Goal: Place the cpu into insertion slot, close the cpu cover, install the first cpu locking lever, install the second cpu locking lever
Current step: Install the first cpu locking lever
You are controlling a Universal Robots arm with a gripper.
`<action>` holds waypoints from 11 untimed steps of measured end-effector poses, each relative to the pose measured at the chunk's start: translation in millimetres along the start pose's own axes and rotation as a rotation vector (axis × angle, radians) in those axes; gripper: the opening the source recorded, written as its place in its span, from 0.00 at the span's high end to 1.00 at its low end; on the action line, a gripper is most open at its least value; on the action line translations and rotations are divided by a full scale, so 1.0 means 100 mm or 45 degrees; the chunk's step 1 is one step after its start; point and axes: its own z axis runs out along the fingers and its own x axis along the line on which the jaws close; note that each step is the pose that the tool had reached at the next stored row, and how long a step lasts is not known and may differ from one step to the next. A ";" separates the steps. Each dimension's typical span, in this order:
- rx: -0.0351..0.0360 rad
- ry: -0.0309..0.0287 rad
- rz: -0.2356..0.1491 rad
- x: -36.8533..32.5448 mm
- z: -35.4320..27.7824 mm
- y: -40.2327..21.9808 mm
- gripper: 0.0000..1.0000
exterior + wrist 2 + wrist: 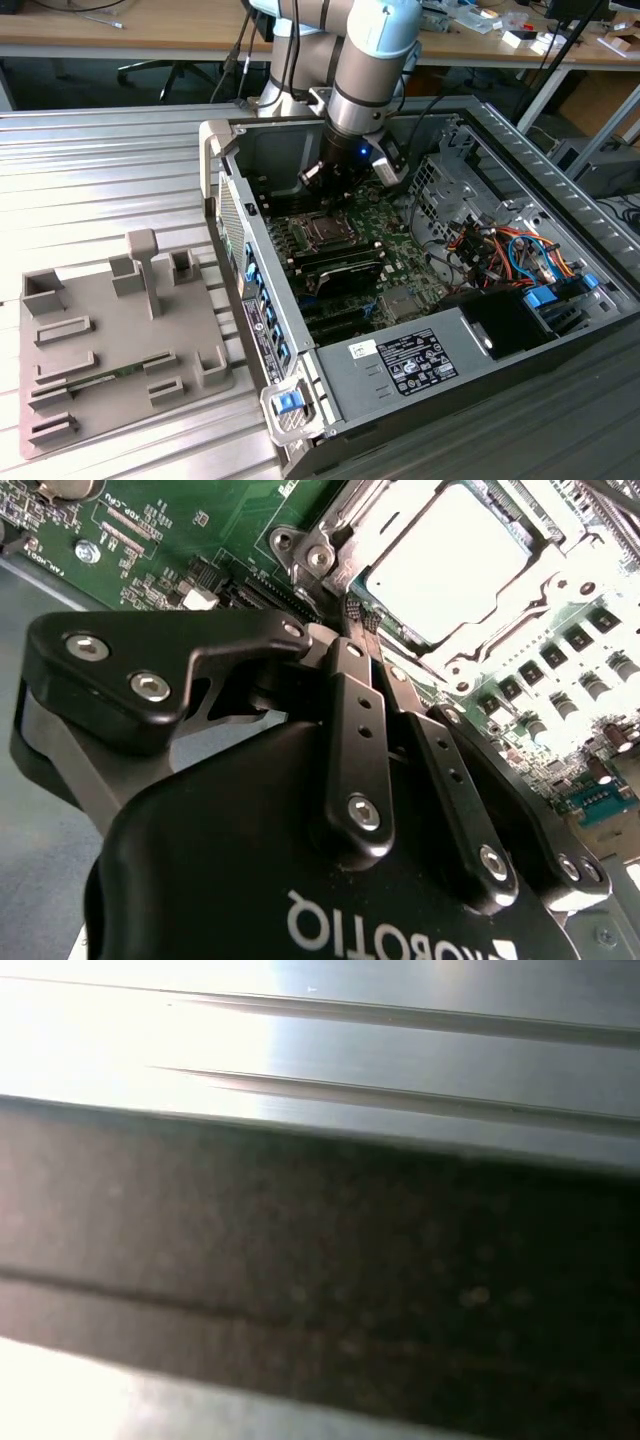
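In the second wrist view the cpu (450, 565) lies flat in the insertion slot, its bright metal face showing through the window of the cpu cover (335, 545). The shiny cover frame lies down around the chip and hides most of the slot beneath. My gripper (355, 615) is shut, fingers pressed together, with the tips at the cover's edge near one corner. I cannot tell whether they touch a locking lever. In the exterior view the gripper (335, 192) hangs inside the open computer case, just above the insertion slot (325, 232) on the green motherboard.
The case walls (225, 190) rise around the board. Coloured cables (500, 250) and a drive cage crowd the exterior view's right. A grey power supply (420, 360) sits at the front. A grey fixture plate (100, 340) with holders lies on the ribbed metal table at the exterior view's left.
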 end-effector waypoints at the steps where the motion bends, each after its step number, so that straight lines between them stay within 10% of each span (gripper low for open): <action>1: -0.0020 -0.0025 0.000 -0.005 -0.008 0.006 0.89; 11: -0.0043 -0.0039 0.000 -0.016 -0.217 0.008 0.89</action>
